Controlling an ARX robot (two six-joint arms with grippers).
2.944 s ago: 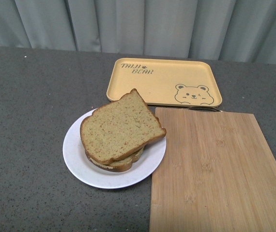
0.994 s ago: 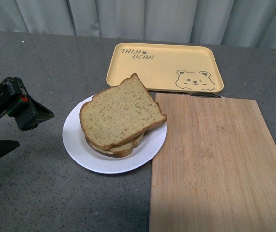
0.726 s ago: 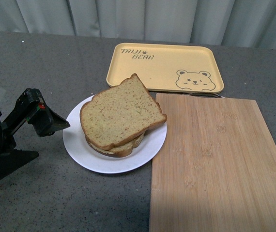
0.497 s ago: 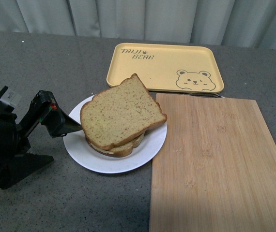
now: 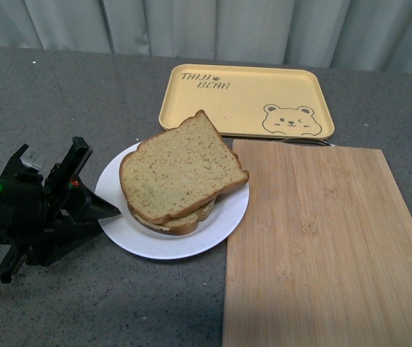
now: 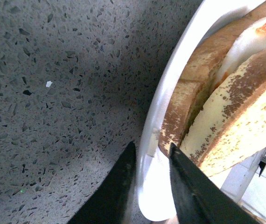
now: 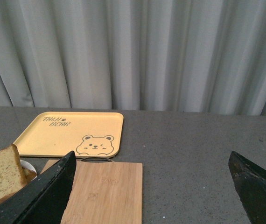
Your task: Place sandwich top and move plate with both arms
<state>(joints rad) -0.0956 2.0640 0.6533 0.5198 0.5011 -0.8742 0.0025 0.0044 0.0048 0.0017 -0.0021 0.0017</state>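
Sandwich top sits on the stack on the plate, so I judge placing done. My left fingers straddle the plate's left rim, narrowly apart, not yet clamped. My right fingers hang wide, well away. The two-arm move remains.

the front view looks forward and down over the bench, taking in the plate, tray and board. the left wrist view sits low, very near the plate's rim. the right wrist view looks level toward the curtain and shares the tray and board with the front view.
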